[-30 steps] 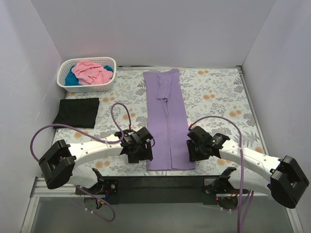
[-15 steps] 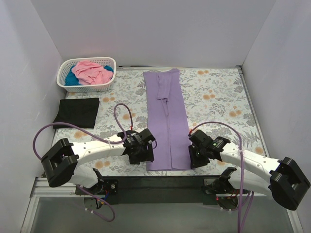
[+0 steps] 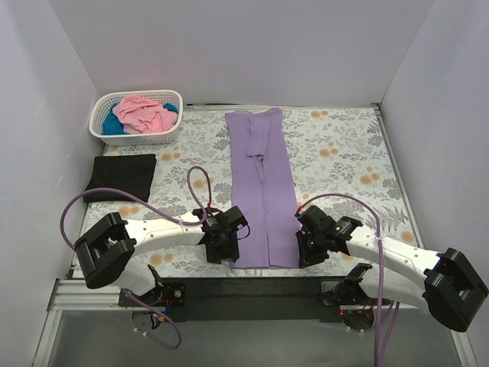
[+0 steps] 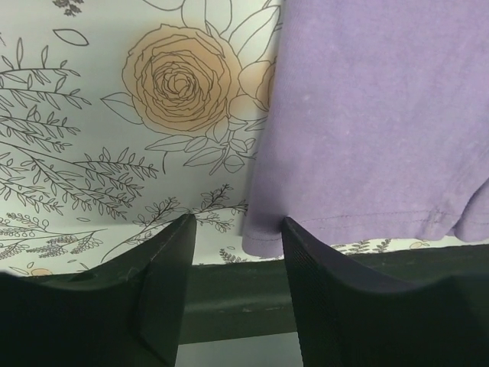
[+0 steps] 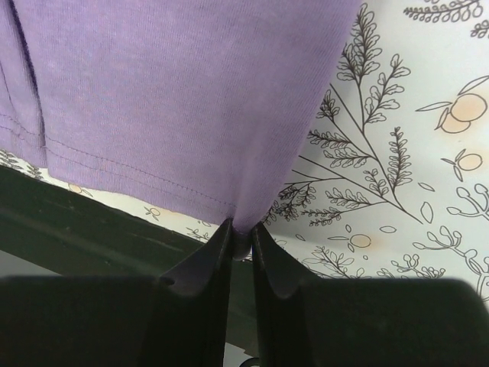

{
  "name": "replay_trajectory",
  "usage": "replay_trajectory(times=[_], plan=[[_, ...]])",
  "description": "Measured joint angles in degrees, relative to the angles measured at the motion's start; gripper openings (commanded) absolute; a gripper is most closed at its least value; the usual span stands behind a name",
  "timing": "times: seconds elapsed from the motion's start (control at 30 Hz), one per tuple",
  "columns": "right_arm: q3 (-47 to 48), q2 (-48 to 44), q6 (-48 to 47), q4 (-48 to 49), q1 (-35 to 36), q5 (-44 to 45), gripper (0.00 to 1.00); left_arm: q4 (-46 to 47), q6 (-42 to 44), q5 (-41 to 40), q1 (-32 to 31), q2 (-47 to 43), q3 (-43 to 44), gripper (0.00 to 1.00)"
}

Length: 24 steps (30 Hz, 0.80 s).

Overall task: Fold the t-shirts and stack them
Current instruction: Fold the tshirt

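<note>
We are at the lengthwise fold of the lavender purple fabric t-shirt [image 3: 263,183], which lies as a long narrow strip down the middle of the flower-printed bench [image 3: 344,153]. Its hem is near the bench's front edge in the top view. The right fingers [image 5: 263,252] are pinched shut on the hem's lower right corner, with fabric bunched between their tips. The left fingers [image 4: 183,237] stand apart and straddle the lower left corner, which sits in the gap but is not clamped.

We judge that the left fingers need to close on that corner next. Both arms can then lift the hem together and carry it up the frame toward the collar end, keeping it level so the strip halves cleanly.

A folded black fabric t-shirt [image 3: 121,176] waits at mid left. The pink t-shirt [image 3: 145,113] and teal blue t-shirt [image 3: 113,126] sit crumpled in the white plastic lattice basket [image 3: 137,139] at upper left.
</note>
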Motion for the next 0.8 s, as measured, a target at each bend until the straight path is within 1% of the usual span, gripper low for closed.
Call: replay_trajectory(times=[0.17,0.33,0.43,0.53,0.57,0.67,0.8], plan=[[-0.04,0.11,-0.02,0.24,0.0,-0.09,0.21,-0.85,-0.11,-0.09,0.0,0.33,0.55,0.46],[-0.09,0.15,-0.07,0.35,0.0,-0.24,0.21,-1.11,-0.63,-0.48,0.0,-0.09,1.92,0.43],[-0.09,0.15,-0.09,0.35,-0.02,-0.24,0.21,-1.11,-0.68,-0.48,0.0,-0.2,2.05,0.37],[-0.09,0.15,-0.11,0.35,-0.02,-0.24,0.21,-1.31,-0.66,-0.39,-0.02,0.68,2.14,0.22],[-0.09,0.15,-0.13,0.35,-0.02,-0.24,0.21,-1.31,-0.59,-0.37,-0.04,1.29,2.19,0.2],[-0.09,0.15,-0.17,0.35,-0.02,-0.24,0.21,-1.53,-0.31,-0.2,-0.26,3.56,2.29,0.19],[-0.09,0.15,-0.2,0.37,-0.02,-0.24,0.21,-1.73,0.02,0.11,-0.48,4.2,2.75,0.23]])
